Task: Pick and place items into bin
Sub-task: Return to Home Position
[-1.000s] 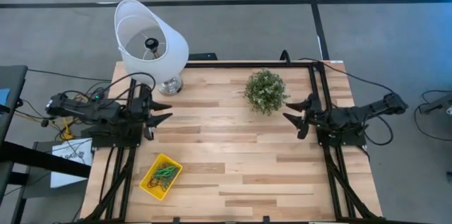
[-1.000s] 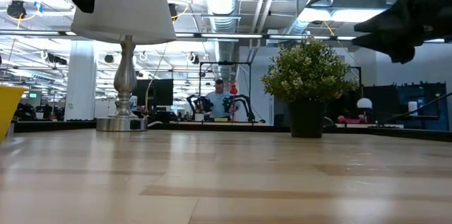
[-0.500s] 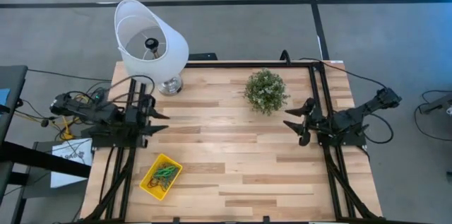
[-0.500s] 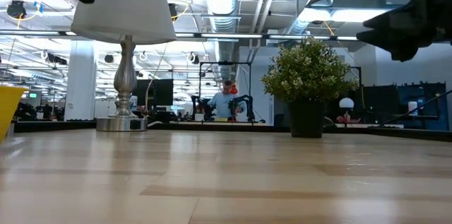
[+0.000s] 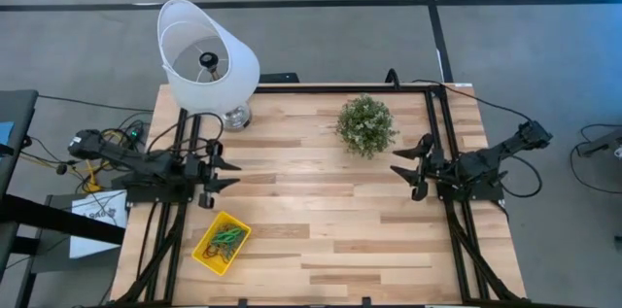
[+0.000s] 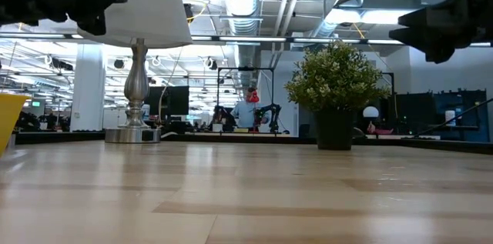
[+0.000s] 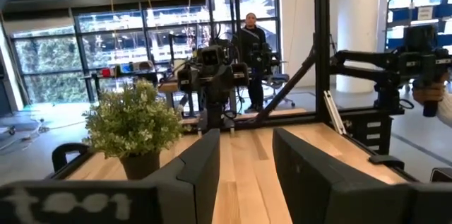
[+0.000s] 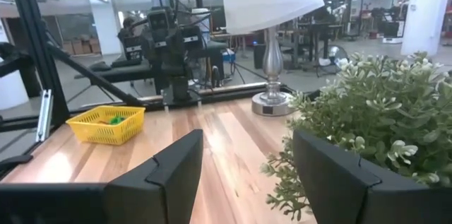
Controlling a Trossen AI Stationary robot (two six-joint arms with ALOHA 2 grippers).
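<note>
Rubber bands (image 5: 228, 237) in yellow bin (image 5: 212, 258)

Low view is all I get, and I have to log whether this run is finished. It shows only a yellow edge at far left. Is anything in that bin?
Observer: Yes. From above, the yellow bin holds a tangle of thin loops, mostly green.
Operator: Any loops lying on the wood?
Observer: None that I can make out on the table in the high view.
Operator: And the grippers?
Observer: Both are open and empty. The left gripper is at the table's left edge, between the lamp and the bin. The right gripper is at the right edge, near the plant.
</note>
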